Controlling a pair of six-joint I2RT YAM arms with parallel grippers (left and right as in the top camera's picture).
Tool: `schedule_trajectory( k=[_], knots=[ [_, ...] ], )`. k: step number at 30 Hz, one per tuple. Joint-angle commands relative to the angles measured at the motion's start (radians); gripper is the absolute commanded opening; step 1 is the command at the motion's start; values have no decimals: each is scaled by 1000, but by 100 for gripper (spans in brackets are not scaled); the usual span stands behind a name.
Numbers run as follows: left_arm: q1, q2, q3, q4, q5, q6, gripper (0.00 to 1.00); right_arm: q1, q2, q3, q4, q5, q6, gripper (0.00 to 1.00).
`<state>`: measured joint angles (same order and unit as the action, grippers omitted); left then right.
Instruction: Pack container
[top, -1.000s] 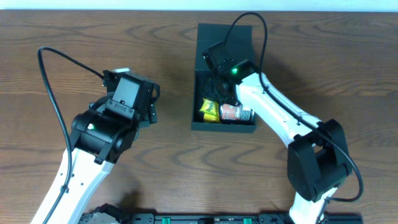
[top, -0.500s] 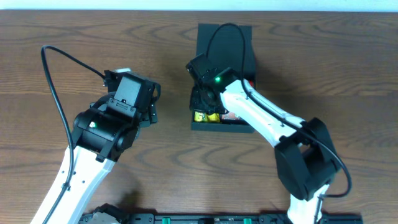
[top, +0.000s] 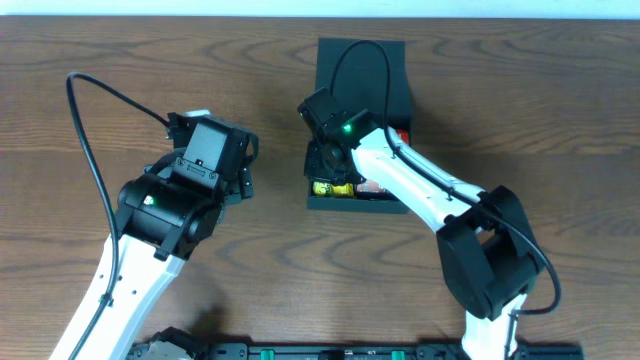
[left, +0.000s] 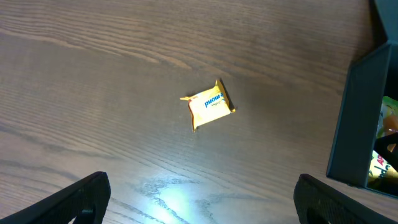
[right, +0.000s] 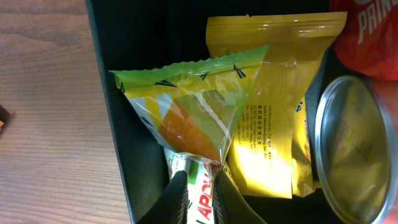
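From overhead, one dark teal container (top: 360, 203) sits on the table (top: 150, 60) at centre-far, its long axis running near to far, with the open lid lying toward the far edge. The right claw (top: 325, 165) reaches into its left side. The left wrist view shows one small yellow packet (left: 210, 104) on the table beside the container's wall, and the left claw (left: 202, 186) is spread wide and empty. In the right wrist view the container holds a green-and-orange packet (right: 193, 106), a yellow packet (right: 273, 106), a metal-ended can (right: 351, 149) and a red Pringles can (right: 367, 31). The right claw pinches the green-and-orange packet's lower end.
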<state>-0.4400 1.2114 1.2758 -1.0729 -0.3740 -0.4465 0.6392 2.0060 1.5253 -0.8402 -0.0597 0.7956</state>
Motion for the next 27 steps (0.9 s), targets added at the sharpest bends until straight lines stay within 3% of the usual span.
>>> schedule_trajectory(
  k=[1,3,6,9,15,20,25,27],
  knots=[
    [4,6,12,-2,-26,6,95,3,8,16,2,8,-20,17],
    [4,6,12,0,-26,6,95,0,6,29,2,8,-28,21],
    [4,6,12,4,-30,6,96,-10,0,78,-11,15,-53,38],
    [4,6,12,5,-49,5,95,-20,0,160,-58,74,-58,40],
    [6,6,12,15,-105,5,96,-51,0,379,-168,243,-138,55],
    [69,10,7,13,-90,-48,95,-124,0,485,-286,402,-169,59],
    [172,121,-6,69,15,7,95,-248,0,548,-410,397,-169,63],
    [201,215,-6,149,159,93,95,-301,0,562,-439,378,-205,64]
  ],
)
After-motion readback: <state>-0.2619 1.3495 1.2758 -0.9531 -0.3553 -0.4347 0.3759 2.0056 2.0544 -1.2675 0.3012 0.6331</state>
